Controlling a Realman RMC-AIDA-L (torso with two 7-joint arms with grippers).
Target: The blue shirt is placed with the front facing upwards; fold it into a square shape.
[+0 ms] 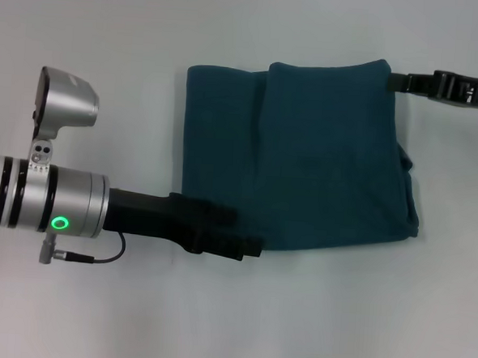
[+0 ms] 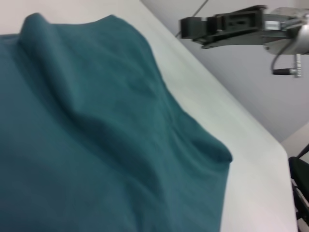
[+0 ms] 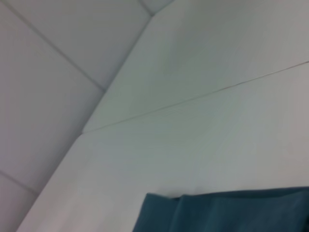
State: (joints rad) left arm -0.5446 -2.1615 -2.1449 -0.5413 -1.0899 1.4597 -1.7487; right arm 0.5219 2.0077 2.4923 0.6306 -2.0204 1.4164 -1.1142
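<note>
The blue shirt lies on the white table folded into a rough square, plain teal side up, no print showing. A second layer overlaps from the right, and its near right edge is slightly rumpled. My left gripper reaches in from the left and moves above the shirt's near left edge. My right gripper is at the shirt's far right corner; in the left wrist view this right gripper hovers above the table beyond the shirt. The right wrist view shows only a shirt edge.
Bare white tabletop surrounds the shirt on all sides. The left wrist view shows the table's far edge with a dark object beyond it. A grey wall stands behind the table.
</note>
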